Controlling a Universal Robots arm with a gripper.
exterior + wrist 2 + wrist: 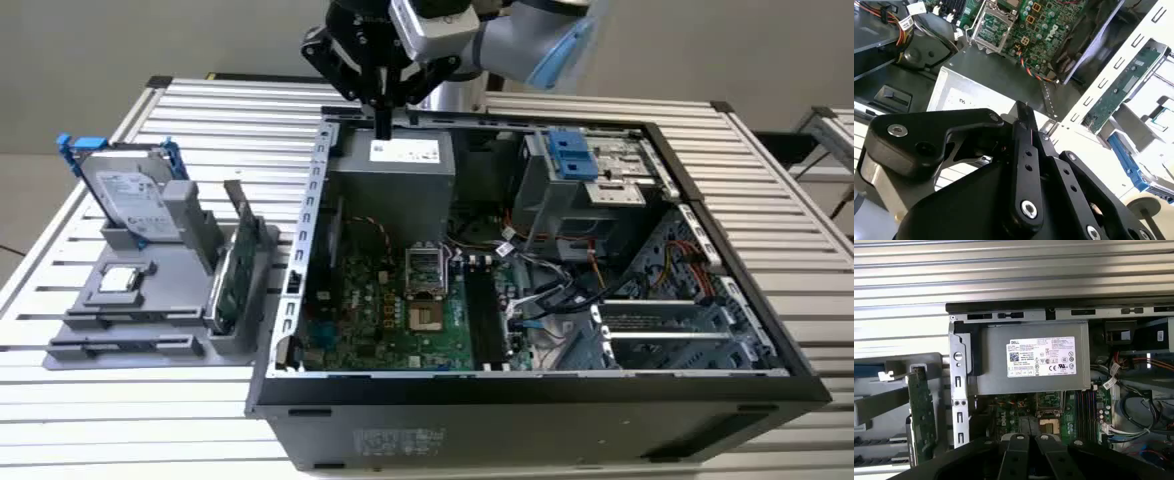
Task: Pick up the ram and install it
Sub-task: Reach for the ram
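The gripper (383,128) hangs from the arm over the far edge of the open case (534,420), its tips pointing down just above the power supply (394,165). The jaws are closed together with nothing between them; in the first wrist view the gripper (1032,440) shows two black fingers side by side, a thin slit between them. In the second wrist view the gripper (1023,112) shows one finger edge-on, in line with the other.

An expansion card stands on its long edge in a grey holder (134,310) on the table (214,110), on the exterior view's left, just beside the case's outer wall and well apart from the gripper. Both wrist views show it as a long green strip: the card (921,415) runs along the case's perforated metal side, and the card (1124,87) lies between that white side and the holder's grey blocks.

The holder also carries a hard drive (134,195) in a blue frame, upright at its far end. Inside the case, the motherboard (400,310) lies flat below the power supply (1029,365), with the processor socket (424,270) near its middle.
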